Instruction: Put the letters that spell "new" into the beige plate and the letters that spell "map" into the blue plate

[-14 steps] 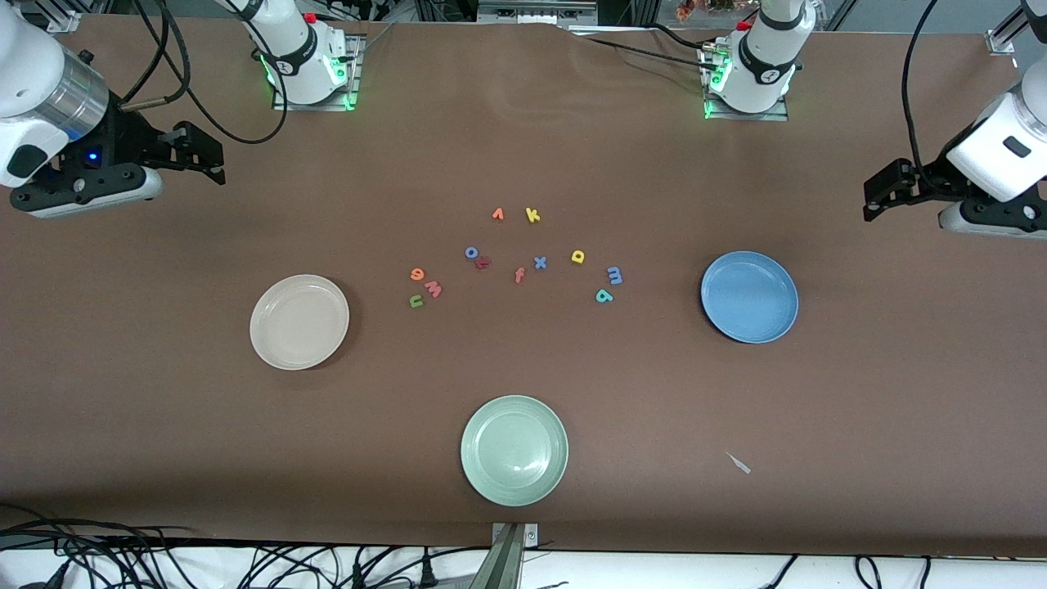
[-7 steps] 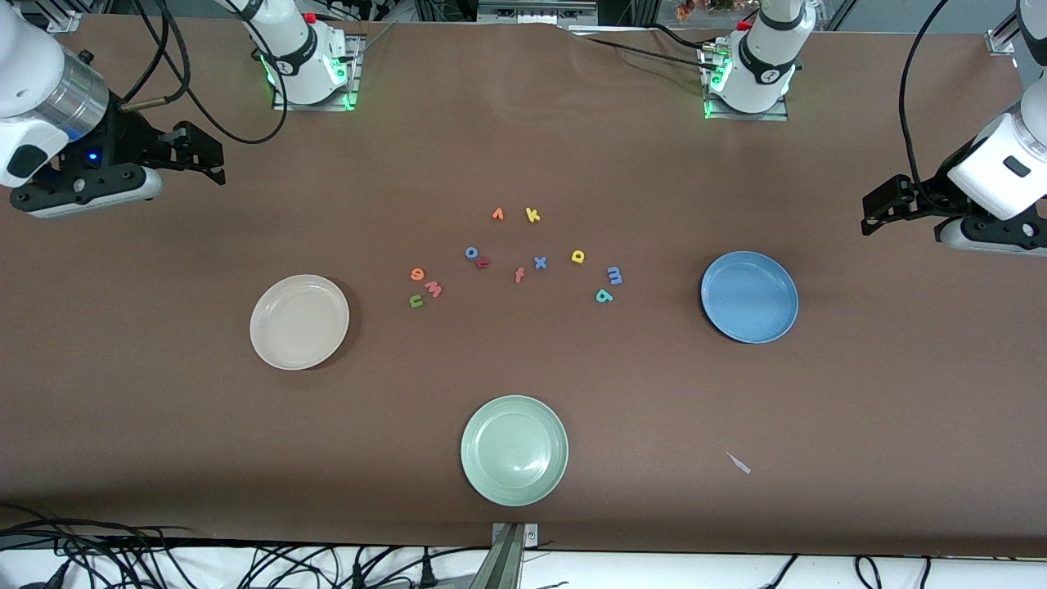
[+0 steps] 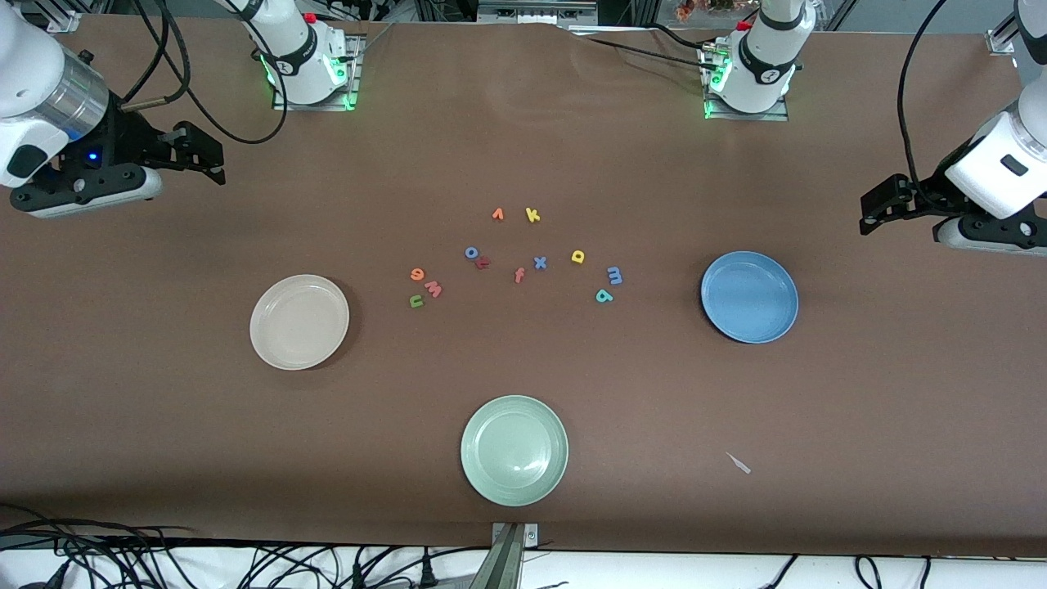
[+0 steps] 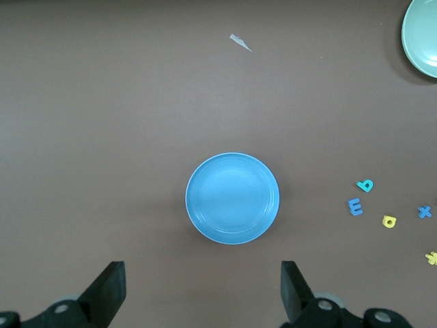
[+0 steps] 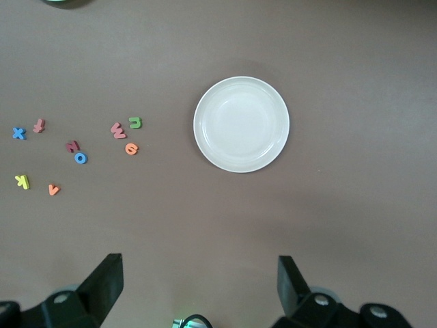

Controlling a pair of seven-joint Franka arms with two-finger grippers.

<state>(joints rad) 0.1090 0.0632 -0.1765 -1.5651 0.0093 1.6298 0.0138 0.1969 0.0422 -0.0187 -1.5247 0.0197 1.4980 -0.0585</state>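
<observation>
The green n (image 3: pixel 416 302), orange e (image 3: pixel 417 274) and pink w (image 3: pixel 433 289) lie together beside the empty beige plate (image 3: pixel 299 321). The periwinkle m (image 3: pixel 614 275), teal a (image 3: pixel 604 296) and yellow p (image 3: pixel 578 257) lie toward the empty blue plate (image 3: pixel 749 297). My left gripper (image 3: pixel 872 206) hangs open over bare table at the left arm's end; its wrist view shows the blue plate (image 4: pixel 232 198) past the open gripper (image 4: pixel 203 294). My right gripper (image 3: pixel 208 157) waits open over the right arm's end, with the beige plate (image 5: pixel 241 124) in its wrist view.
Other letters lie in the middle: orange v (image 3: pixel 497 214), yellow k (image 3: pixel 532 215), blue o (image 3: pixel 471 252), a dark red letter (image 3: pixel 483 263), f (image 3: pixel 519 276), blue x (image 3: pixel 540 263). A pale green plate (image 3: pixel 514 450) sits near the front edge. A small pale scrap (image 3: pixel 739 463) lies nearby.
The left arm's hand has shifted slightly lower in the front view, toward the blue plate. The right arm, the letters and the plates have not moved.
</observation>
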